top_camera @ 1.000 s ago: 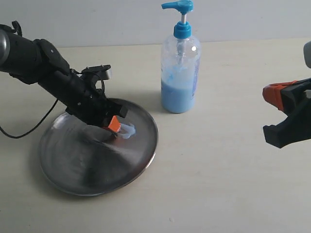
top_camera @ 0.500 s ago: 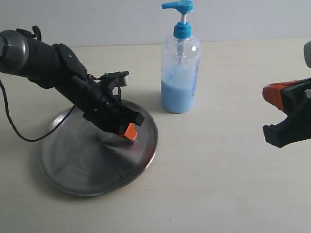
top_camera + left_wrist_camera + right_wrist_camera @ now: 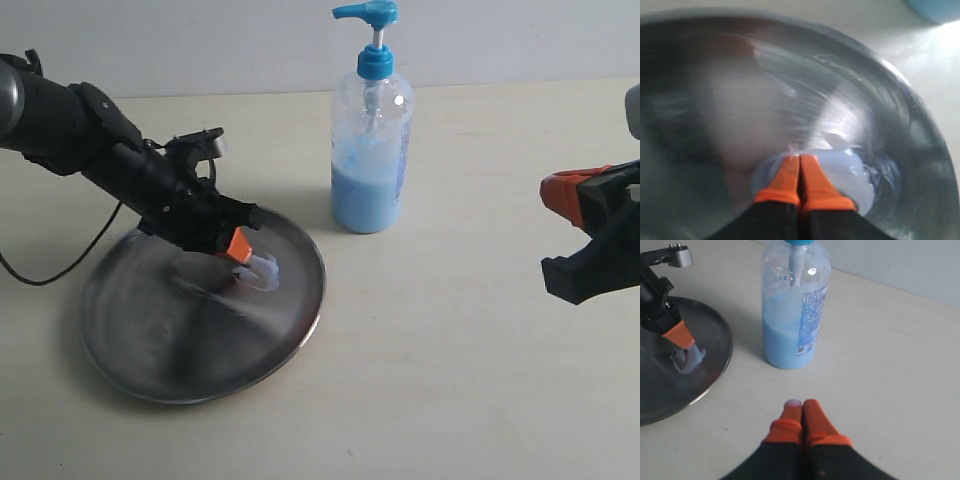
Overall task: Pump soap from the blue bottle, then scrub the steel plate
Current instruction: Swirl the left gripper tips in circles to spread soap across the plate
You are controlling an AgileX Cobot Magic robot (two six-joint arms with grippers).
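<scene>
LATHER ON STEEL: The left gripper (image 3: 799,159), its orange-tipped fingers pressed together with nothing between them, rests its tips in a pale blue creamy smear of soap (image 3: 852,177). The soap lies on the wide, round brushed-steel plate (image 3: 150,375), which sits on the cream tabletop (image 3: 450,380) at the left of the exterior view. The left wrist camera shows the meeting fingers and the streaked, blurred metal around the blob. The exterior camera shows the black arm (image 3: 110,150) slanting down over the plate, and the smear near the rim facing the bottle. The tall clear plastic bottle with a bright blue pump head (image 3: 371,150), pale blue liquid in its lower part, stands upright just beyond the plate. The right gripper (image 3: 801,406) hangs over bare table, well apart from the bottle. Its own wrist camera alone shows its fingers squeezed together, empty, one tip carrying a pale dab.
</scene>
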